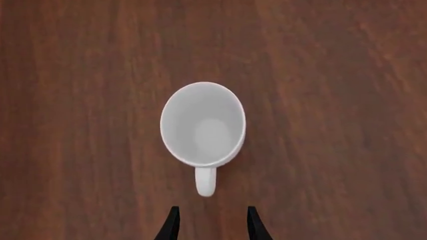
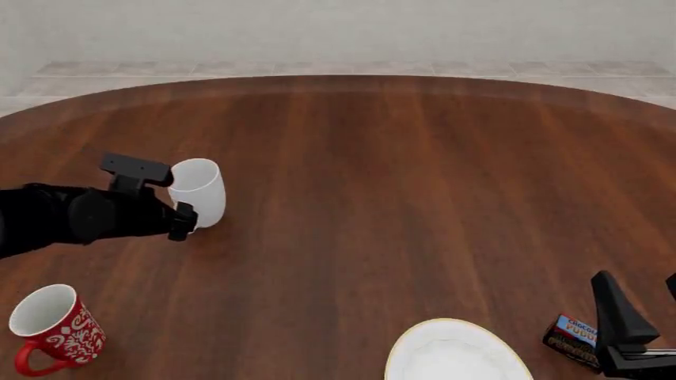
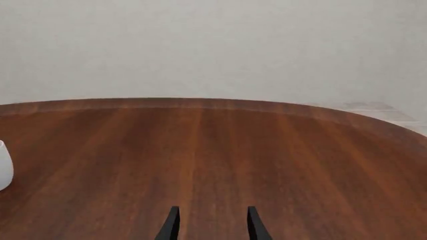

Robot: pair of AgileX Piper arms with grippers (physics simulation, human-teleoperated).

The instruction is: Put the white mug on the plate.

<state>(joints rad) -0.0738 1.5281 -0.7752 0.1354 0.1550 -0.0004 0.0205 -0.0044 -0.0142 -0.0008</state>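
Note:
The white mug (image 1: pixel 203 124) stands upright on the wooden table, seen from above in the left wrist view with its handle (image 1: pixel 205 182) pointing at the gap between my fingers. My left gripper (image 1: pixel 213 224) hovers over it, open and holding nothing. In the front view the mug (image 2: pixel 201 190) is at the left, with the left gripper (image 2: pixel 180 220) right beside it. The plate (image 2: pixel 454 352), white with a tan rim, lies at the near edge, partly cut off. My right gripper (image 2: pixel 642 305) is open at the near right, away from both; its open fingers (image 3: pixel 172 225) point forward across the table.
A red mug (image 2: pixel 53 328) with a white pattern stands at the near left corner. A small dark chocolate box (image 2: pixel 575 336) lies between the plate and the right gripper. The round table's (image 2: pixel 381 198) far edge curves along the back wall.

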